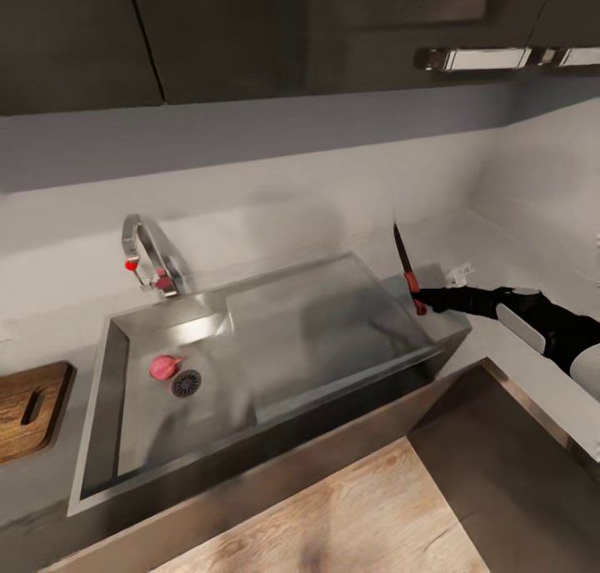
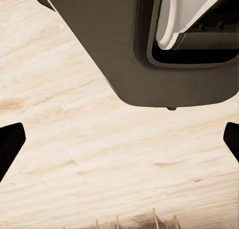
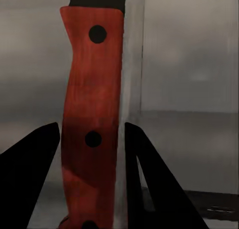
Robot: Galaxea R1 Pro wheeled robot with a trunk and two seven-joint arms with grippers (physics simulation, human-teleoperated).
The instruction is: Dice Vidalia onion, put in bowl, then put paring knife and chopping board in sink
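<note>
- The right end effector (image 1: 421,300) is clamped on the paring knife (image 1: 407,269), gripping its reddish handle, with the dark blade pointing upward and tilted slightly toward the wall.
- In the right wrist view the two dark fingers (image 3: 30,174) sit on either side of the red riveted handle (image 3: 92,124), narrowed to its width and pressing against it.
- The knife is held in the air over the far right corner of the sink (image 1: 92,440), above the steel drainboard (image 1: 333,323) and close to the pale back wall.
- The right arm reaches in from the right, above the grey worktop (image 1: 525,473) that runs along that side.
- The left end effector (image 2: 119,139) is spread wide, its dark fingertips (image 2: 10,144) at opposite edges of the left wrist view, with nothing between them; it faces pale wood flooring (image 2: 74,154) and a dark part of the robot's base (image 2: 124,54).
- A reddish-pink onion (image 1: 166,366) lies on the basin floor just beside the round drain (image 1: 186,382), toward the left end, under the chrome tap (image 1: 150,256) with its red knob.
- The chopping board (image 1: 29,411) rests on the worktop left of the sink, cut off by the picture's edge, its slot handle facing the basin.
- The drainboard between the basin and the knife is bare steel, giving open room beneath the blade.
- The sink's front rim runs diagonally, with wooden floor showing in front of it.
</note>
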